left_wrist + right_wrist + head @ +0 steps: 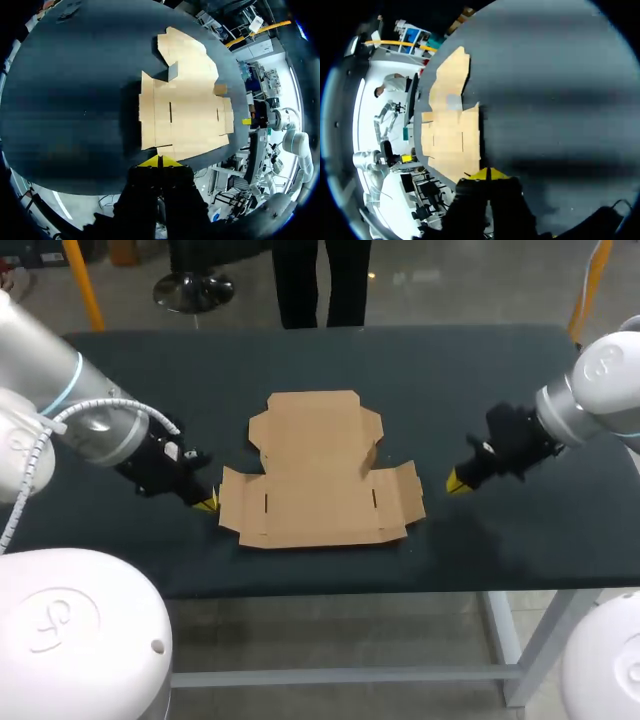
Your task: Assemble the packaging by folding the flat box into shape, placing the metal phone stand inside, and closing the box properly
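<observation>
The unfolded brown cardboard box lies flat at the middle of the dark table, its flaps spread out, two narrow slots cut in the front panel and one small side tab lifted. The left gripper sits just beside its left flap, fingers pressed together. The right gripper is near the right flap without touching it, its fingers likewise pressed together.

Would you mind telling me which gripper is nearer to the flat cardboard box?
Left. The left gripper sits almost against the flat box; the right gripper stands clearly off its opposite side.
</observation>
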Available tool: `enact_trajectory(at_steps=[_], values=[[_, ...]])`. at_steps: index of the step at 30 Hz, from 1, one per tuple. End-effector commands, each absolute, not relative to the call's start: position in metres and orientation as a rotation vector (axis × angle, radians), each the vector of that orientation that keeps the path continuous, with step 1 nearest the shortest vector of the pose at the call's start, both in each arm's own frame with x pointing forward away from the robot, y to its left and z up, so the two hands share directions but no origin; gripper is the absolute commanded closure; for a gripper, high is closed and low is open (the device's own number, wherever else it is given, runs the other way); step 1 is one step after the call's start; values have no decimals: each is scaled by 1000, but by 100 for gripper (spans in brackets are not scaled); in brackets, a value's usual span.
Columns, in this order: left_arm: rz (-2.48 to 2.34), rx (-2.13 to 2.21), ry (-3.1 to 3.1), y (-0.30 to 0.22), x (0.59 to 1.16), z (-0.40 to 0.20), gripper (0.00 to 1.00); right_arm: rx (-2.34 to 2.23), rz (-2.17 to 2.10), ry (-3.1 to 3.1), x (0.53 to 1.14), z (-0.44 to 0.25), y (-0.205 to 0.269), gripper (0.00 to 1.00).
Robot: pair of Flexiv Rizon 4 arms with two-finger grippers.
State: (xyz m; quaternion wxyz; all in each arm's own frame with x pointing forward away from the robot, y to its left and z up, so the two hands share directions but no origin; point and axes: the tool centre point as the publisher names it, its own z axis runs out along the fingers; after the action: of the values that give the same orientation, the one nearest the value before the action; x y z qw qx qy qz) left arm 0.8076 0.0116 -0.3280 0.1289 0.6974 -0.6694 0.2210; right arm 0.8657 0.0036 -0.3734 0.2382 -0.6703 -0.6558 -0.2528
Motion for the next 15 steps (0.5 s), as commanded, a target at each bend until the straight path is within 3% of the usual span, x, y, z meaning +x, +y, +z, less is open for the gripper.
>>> enact_trajectory(at_steps=[1,15], values=[[664,2036,-1940,16,789,-331,100,-1849,-725,-1799,846,-370,3,100],[632,1987,-1904,19,762,-349,100,-1876,-739,-1758,811,-382,3,100]])
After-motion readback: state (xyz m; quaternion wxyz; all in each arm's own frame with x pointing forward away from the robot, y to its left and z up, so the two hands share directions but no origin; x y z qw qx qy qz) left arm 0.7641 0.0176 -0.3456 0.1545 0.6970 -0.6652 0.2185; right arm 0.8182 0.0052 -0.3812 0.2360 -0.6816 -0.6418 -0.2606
